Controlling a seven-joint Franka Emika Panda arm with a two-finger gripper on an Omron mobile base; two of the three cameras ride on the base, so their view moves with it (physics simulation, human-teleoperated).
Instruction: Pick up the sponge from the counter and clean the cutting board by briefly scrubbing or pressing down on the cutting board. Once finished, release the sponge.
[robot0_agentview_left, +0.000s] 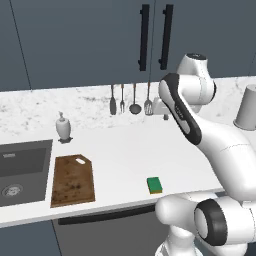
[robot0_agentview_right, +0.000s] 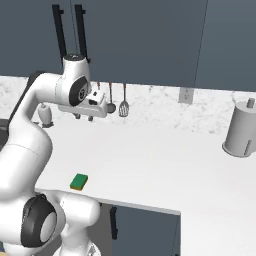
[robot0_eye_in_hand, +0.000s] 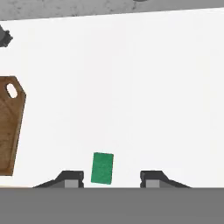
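The sponge (robot0_agentview_left: 155, 185) is seen lying flat on the white surface (robot0_agentview_left: 125, 150) near its front edge, well apart from the cutting board (robot0_agentview_left: 73, 180), which lies to its left just beside the sink basin (robot0_agentview_left: 22, 170). The pincer (robot0_eye_in_hand: 109, 177) is held high above the surface with nothing between its fingertips (robot0_eye_in_hand: 72, 178), which stand apart, the jaws wide open. A soap dispenser (robot0_agentview_left: 62, 127) and hanging utensils (robot0_agentview_left: 129, 99) are seen by the marble backsplash (robot0_agentview_left: 45, 107).
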